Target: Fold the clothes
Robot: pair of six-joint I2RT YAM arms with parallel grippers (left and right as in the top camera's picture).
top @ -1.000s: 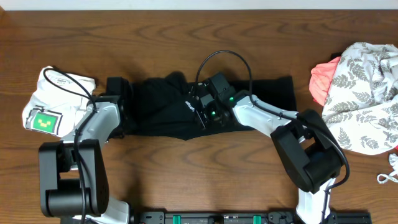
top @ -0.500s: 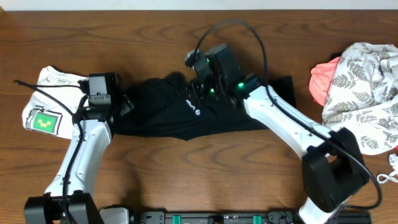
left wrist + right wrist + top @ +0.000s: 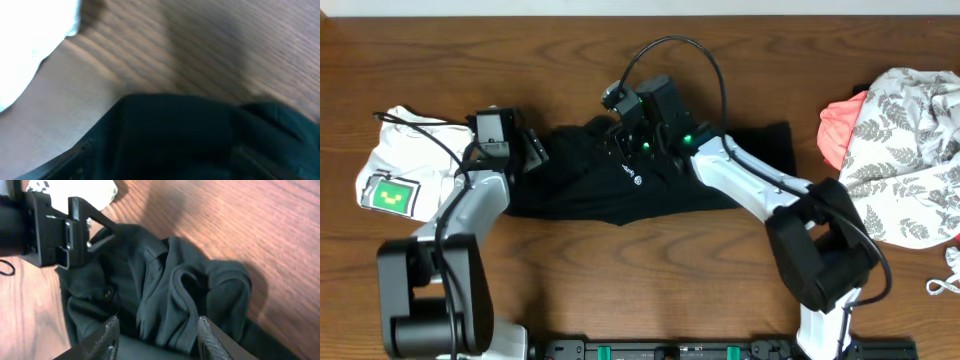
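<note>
**One black garment [image 3: 580,185], bunched along its far edge**

To my eye the right gripper [image 3: 160,335], fingers apart and empty, should pinch a single layer and lay it flat. The left gripper [image 3: 530,152] sits at the garment's left end; it is open and grips nothing. Wrinkled, the cloth stretches left to right mid-table [image 3: 620,290].

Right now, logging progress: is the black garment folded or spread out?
Half-done: the garment lies long across the table, its upper middle bunched in loose ridges, not a neat square.
</note>
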